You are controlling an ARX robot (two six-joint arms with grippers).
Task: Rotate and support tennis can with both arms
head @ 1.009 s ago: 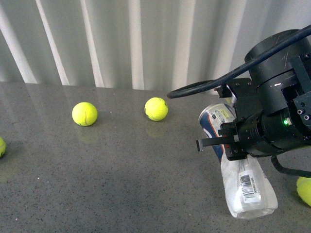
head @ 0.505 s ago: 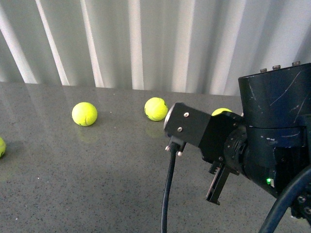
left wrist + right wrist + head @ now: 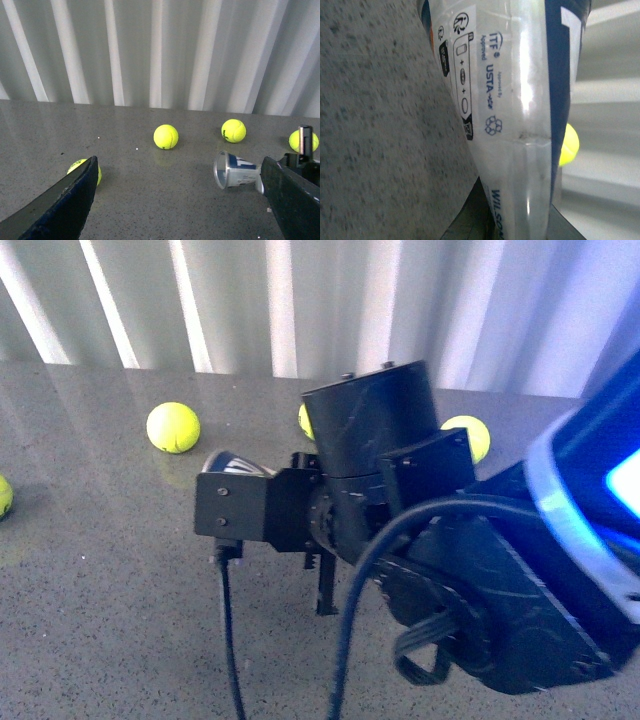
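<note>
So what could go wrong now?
The tennis can seems held only by the right fingers; the left fingers are open, apart from it, so the smooth tube might slip or twist. A tennis ball lies near it and could get knocked away. The right arm hides most of the can in the front view, so slips may go unseen.

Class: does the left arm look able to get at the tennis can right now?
Probably yes. The left gripper is open, and only bare table lies between it and the tennis can; the right arm holds the can's other end.
</note>
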